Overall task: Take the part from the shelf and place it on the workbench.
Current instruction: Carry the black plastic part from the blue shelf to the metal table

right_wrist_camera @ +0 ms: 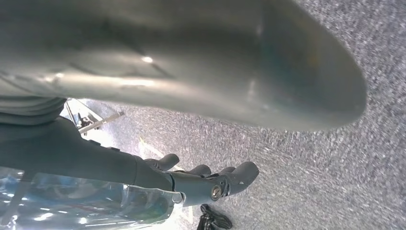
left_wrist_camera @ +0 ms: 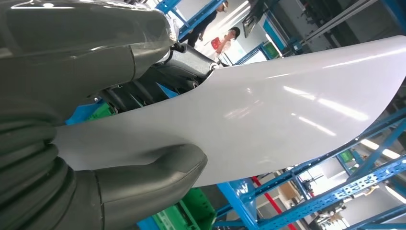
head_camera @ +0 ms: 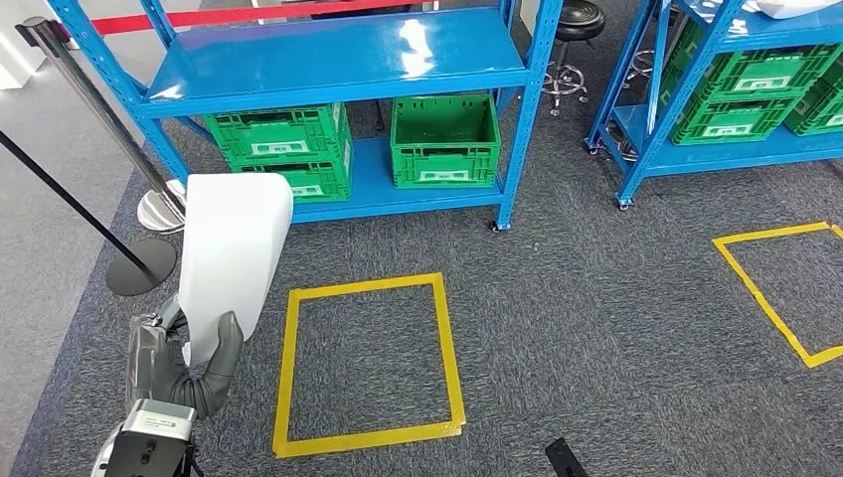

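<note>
The part (head_camera: pixel 234 248) is a white, glossy, curved panel. My left hand (head_camera: pixel 184 368) grips its lower end at the lower left of the head view and holds it upright above the carpet. In the left wrist view the thumb and fingers of my left hand (left_wrist_camera: pixel 72 57) clamp the part (left_wrist_camera: pixel 268 115) from both sides. My right hand (right_wrist_camera: pixel 191 177) hangs over the grey carpet with its fingers loosely extended and nothing in them. The blue shelf (head_camera: pixel 338 60) stands ahead, its top board bare.
Three green crates (head_camera: pixel 444 139) (head_camera: pixel 283 149) sit on the shelf's lower level. A yellow taped square (head_camera: pixel 363 363) marks the carpet in front of me, another (head_camera: pixel 785 288) at right. A stanchion base (head_camera: pixel 149 214) stands left; a second blue shelf (head_camera: pixel 716 99) with crates right.
</note>
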